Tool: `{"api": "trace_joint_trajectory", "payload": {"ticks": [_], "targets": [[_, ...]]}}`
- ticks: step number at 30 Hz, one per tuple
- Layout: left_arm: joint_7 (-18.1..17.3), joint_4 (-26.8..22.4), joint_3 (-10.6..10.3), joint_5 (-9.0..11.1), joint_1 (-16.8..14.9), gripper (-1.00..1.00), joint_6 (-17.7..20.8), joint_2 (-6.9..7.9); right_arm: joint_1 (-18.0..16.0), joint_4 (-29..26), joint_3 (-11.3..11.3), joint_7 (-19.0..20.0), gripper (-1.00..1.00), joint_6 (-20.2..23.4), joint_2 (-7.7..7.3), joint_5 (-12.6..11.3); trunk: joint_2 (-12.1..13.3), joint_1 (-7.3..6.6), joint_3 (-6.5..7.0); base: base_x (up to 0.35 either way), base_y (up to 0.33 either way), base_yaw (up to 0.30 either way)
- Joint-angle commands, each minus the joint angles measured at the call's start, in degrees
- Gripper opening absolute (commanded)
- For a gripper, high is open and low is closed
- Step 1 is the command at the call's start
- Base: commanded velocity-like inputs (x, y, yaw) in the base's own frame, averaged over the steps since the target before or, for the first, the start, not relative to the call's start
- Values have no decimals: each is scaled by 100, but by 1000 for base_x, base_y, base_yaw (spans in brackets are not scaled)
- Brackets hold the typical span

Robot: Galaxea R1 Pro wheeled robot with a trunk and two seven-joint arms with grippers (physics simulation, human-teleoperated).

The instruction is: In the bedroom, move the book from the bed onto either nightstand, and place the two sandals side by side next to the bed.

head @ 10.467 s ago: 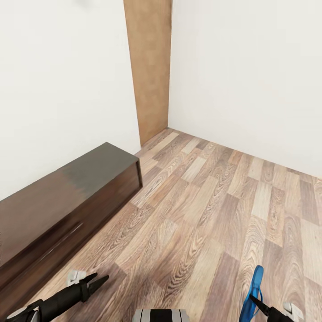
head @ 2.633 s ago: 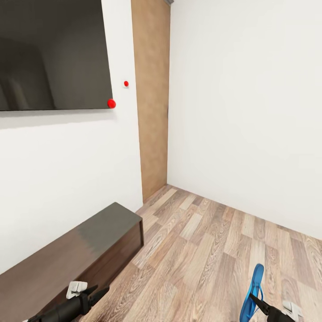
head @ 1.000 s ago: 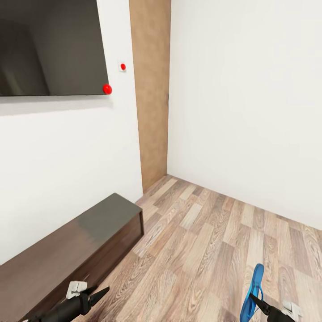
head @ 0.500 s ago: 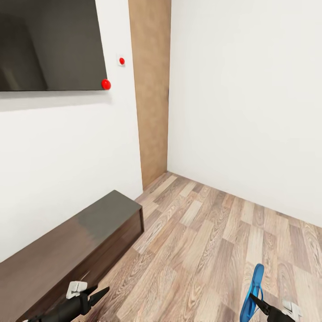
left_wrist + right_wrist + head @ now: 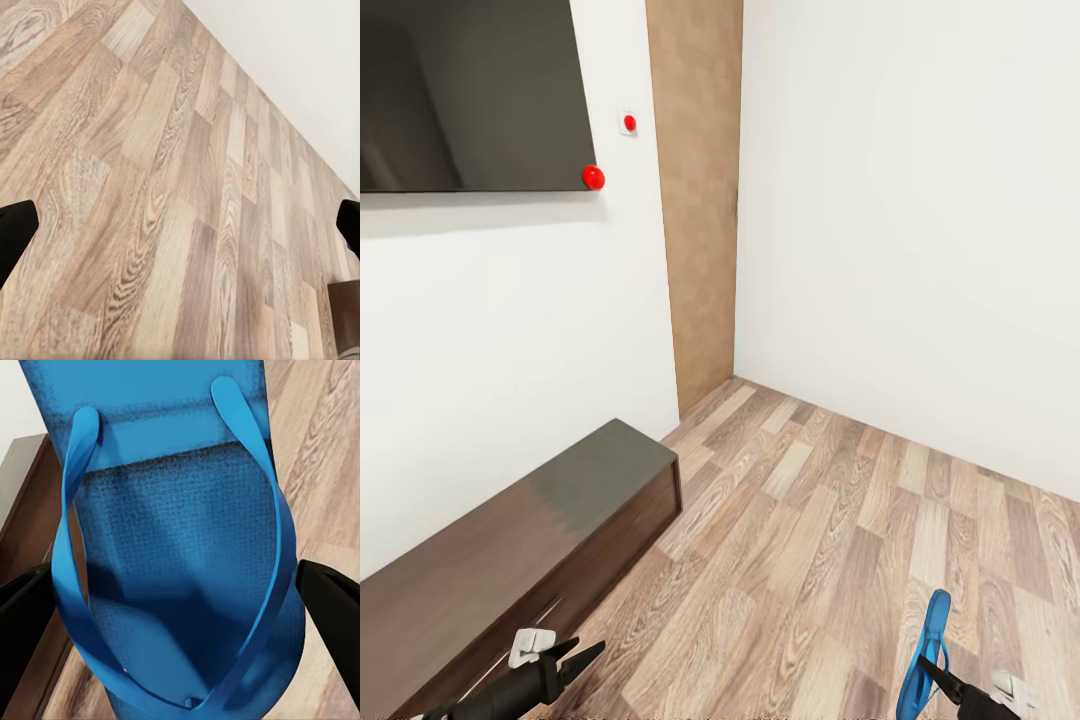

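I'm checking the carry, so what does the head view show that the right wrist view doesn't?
Head view alone: the wall-mounted TV, the brown door, the left gripper, open and empty.

Right wrist view alone: the sandal's toe straps and textured footbed close up.

Both: the blue sandal held in the right gripper, the plank floor, the long dark cabinet.
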Motion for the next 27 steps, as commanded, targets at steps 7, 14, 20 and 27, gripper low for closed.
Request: {"api": "trace_joint_trajectory", "payload": {"ticks": [7,14,20,27], "targets": [[-18,1,4,31,-2,100,60,0,-4,3,-17,33,-100,56,0,-34,-2,-1,-69,0,0,0],[-18,1,4,31,-3,100,60,0,-5,3,-17,33,-100,57,1,-34,-2,-1,-132,0,0,0],[-18,1,4,31,0,100,60,0,-4,3,-17,33,-100,57,1,-34,-2,-1,-187,0,0,0],[-19,1,4,31,0,100,60,0,-6,3,-17,33,-100,61,0,-34,-2,-1,-250,0,0,0]]}}
